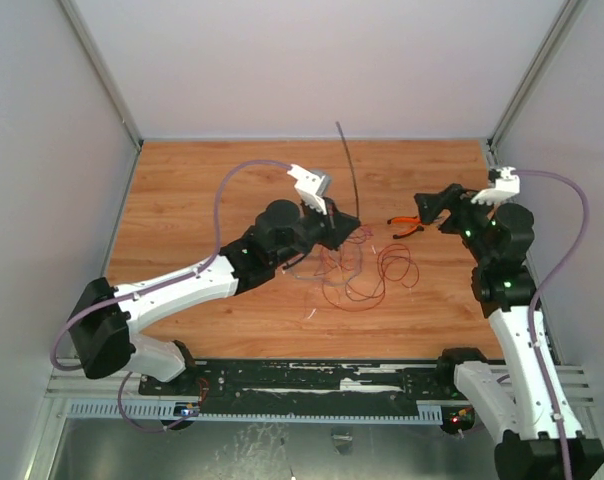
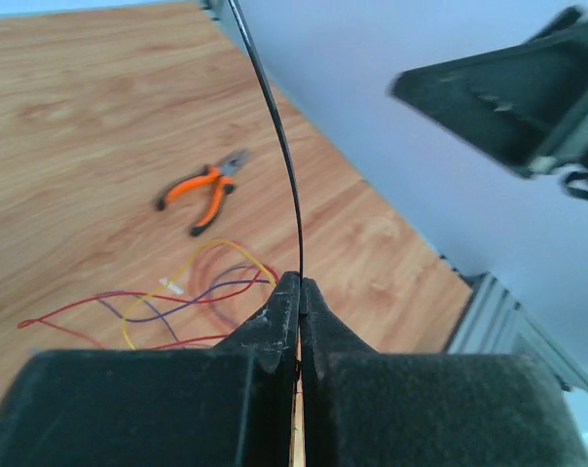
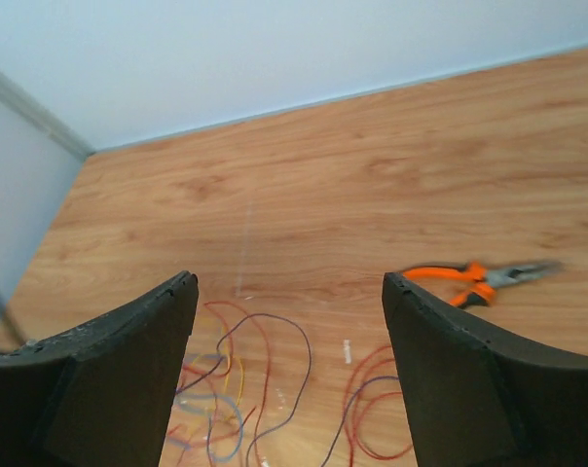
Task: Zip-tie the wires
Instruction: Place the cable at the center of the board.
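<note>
My left gripper pinches the zip tie upright; my right gripper hangs wide open, empty. I'd thread the tie's tip slowly under the wires.

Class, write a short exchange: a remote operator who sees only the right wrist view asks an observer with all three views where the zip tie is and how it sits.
Operator: I see wires and orange pliers, but cannot make out the zip tie. Where is it?
Observer: The left gripper is shut on it.
Operator: How does it sit?
Observer: It sticks up from the jaws in a slight curve, off the table.
</note>
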You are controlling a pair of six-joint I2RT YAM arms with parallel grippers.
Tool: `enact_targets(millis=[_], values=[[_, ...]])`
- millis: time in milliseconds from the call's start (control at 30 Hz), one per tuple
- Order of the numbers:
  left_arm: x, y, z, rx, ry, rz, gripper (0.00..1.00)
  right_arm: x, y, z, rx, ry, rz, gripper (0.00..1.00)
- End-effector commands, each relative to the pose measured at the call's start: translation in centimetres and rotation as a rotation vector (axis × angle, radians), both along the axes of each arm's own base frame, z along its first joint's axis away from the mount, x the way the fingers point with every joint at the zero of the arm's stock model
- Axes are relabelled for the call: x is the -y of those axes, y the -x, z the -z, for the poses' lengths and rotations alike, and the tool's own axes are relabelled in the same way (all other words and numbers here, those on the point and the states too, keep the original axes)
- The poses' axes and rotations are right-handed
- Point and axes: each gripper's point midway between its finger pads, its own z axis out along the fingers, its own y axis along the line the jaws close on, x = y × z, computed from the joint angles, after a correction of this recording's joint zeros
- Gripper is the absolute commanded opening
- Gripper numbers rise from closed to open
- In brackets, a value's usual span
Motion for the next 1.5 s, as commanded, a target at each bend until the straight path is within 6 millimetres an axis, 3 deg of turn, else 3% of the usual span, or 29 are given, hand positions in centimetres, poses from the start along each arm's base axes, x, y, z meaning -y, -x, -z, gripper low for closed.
enact_targets(millis=[0, 167, 233, 300, 433, 600, 700, 767, 1233, 1467], values=[[3.3, 1.8, -4.9, 0.059, 0.057, 0.039, 0.0, 3.2, 0.4, 1.0, -0.005, -0.042, 0.105, 0.78], [6.7, 4.4, -11.0, 0.111, 0.13, 0.12, 0.0, 5.1, 0.4, 2.8, -0.047, -0.07, 0.153, 0.79], [6.8, 4.2, -11.6, 0.107, 0.139, 0.106, 0.0, 5.5, 0.5, 3.1, -0.055, -0.075, 0.159, 0.79], [6.0, 2.7, -11.0, 0.087, 0.137, 0.049, 0.0, 5.7, 0.5, 3.2, -0.058, -0.073, 0.161, 0.79], [4.0, -0.8, -7.1, -0.045, 0.189, 0.028, 0.0, 5.9, 0.4, 3.3, -0.06, -0.065, 0.165, 0.8], [3.0, -4.6, 1.7, -0.177, 0.135, 0.026, 0.0, 5.7, 0.0, 4.5, -0.088, -0.075, 0.154, 0.8], [3.0, -5.8, 6.2, -0.215, 0.113, 0.002, 0.0, 5.8, -0.2, 5.1, -0.099, -0.074, 0.159, 0.8], [2.5, -7.2, 8.0, -0.229, 0.089, -0.027, 0.0, 5.7, -0.2, 5.0, -0.103, -0.073, 0.149, 0.8], [-1.5, -14.7, 13.8, -0.276, 0.125, -0.089, 0.0, 5.9, -0.5, 5.6, -0.117, -0.034, 0.143, 0.8], [-3.4, -18.6, 16.7, -0.287, 0.062, -0.16, 0.0, 6.0, -0.7, 6.2, -0.134, -0.022, 0.142, 0.81]])
